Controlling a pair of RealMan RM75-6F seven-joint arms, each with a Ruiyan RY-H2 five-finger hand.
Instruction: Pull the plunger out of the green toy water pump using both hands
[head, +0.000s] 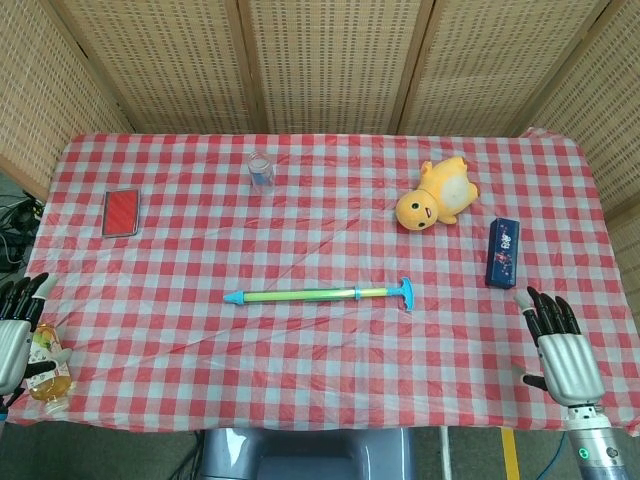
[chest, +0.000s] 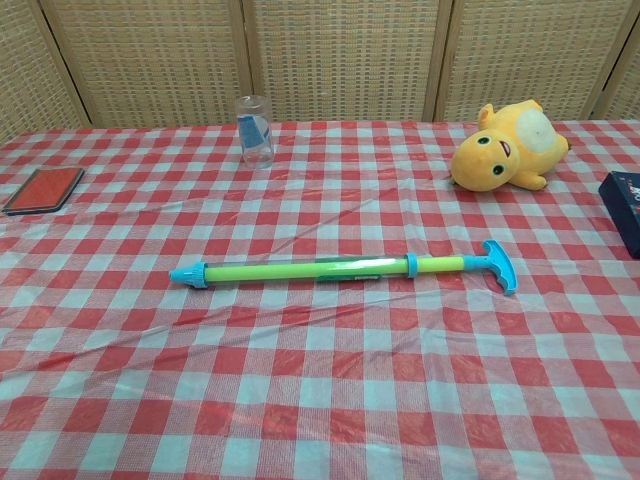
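In the head view, your left hand (head: 14, 335) sits at the near left edge of the red-and-white checked tablecloth (head: 200, 330), fingers spread and holding nothing, just beside a small orange-filled bottle (head: 47, 368) at the table's edge; whether it touches that bottle cannot be told. Your right hand (head: 560, 345) hovers at the near right corner, fingers apart and likewise empty. Both hands are well apart from the long green toy water pump with blue end caps (head: 300, 295), which lies flat near the table's centre, nozzle toward your left and the blue T-shaped plunger handle (head: 406, 293) toward your right; that layout suits a left-hand hold on the barrel and a right-hand pull on the handle, in my judgement. The plunger appears mostly seated, so the task is not yet begun. Count: one pump, one clear plastic cup (head: 260, 172), one flat red case (head: 121, 212), one yellow plush toy (head: 436, 198), one dark blue box (head: 502, 252), one bottle. In the chest view, neither hand appears. The pump (chest: 300, 270) lies across the middle, its handle (chest: 499, 266) unobstructed; cup (chest: 255, 131), red case (chest: 43, 189), plush (chest: 505, 147) and blue box (chest: 624, 208) stand clear of it.
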